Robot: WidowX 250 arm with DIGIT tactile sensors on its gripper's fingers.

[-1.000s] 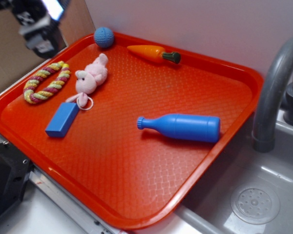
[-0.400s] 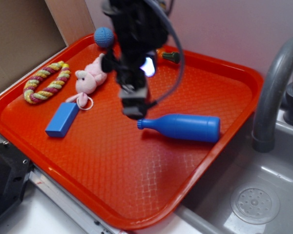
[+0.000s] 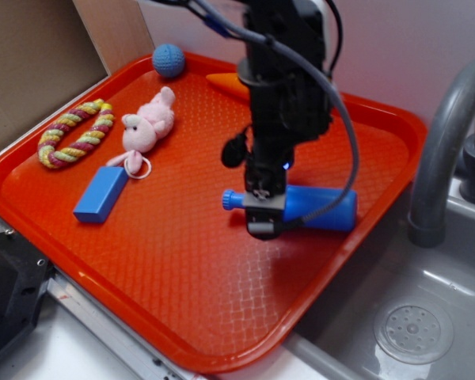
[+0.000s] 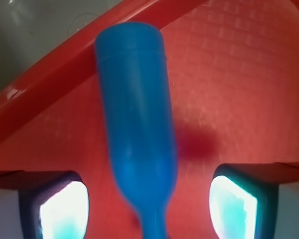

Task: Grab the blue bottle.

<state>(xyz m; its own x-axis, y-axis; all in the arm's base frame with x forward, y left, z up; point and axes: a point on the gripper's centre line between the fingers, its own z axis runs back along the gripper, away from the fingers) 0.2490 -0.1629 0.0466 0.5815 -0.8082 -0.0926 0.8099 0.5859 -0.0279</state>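
1. The red tray [image 3: 182, 261] fills most of the exterior view and lies under the fingers; in the wrist view its rim [image 4: 45, 84] runs diagonally beyond the far end of the bottle, well ahead of the fingertips.
2. The grey sink [image 3: 427, 317] and its curved faucet [image 3: 443, 142] stand off to the side of the gripper, past the tray's rim.
3. The black arm [image 3: 285, 87] comes down from the top of the exterior view, ending in the gripper [image 3: 265, 218] right over the bottle's neck end.
4. The blue bottle [image 3: 317, 207] lies on its side on the tray; in the wrist view the blue bottle [image 4: 134, 119] runs lengthwise between the two fingers, its neck nearest the camera and its wide base pointing away from them.
5. The fingers [image 4: 60, 204] stand wide apart, one on each side of the bottle's narrowing shoulder, with tray showing in the gaps; neither pad touches the plastic.
6. Farther from the fingers, across the tray, are the rope ring [image 3: 75, 133], the pink plush toy [image 3: 146, 123] and the blue block [image 3: 101, 194].
7. Behind the arm, an orange carrot toy [image 3: 226, 83] is mostly hidden.
8. The blue crocheted ball [image 3: 168, 60] sits at the tray's far corner, well apart from the fingers.
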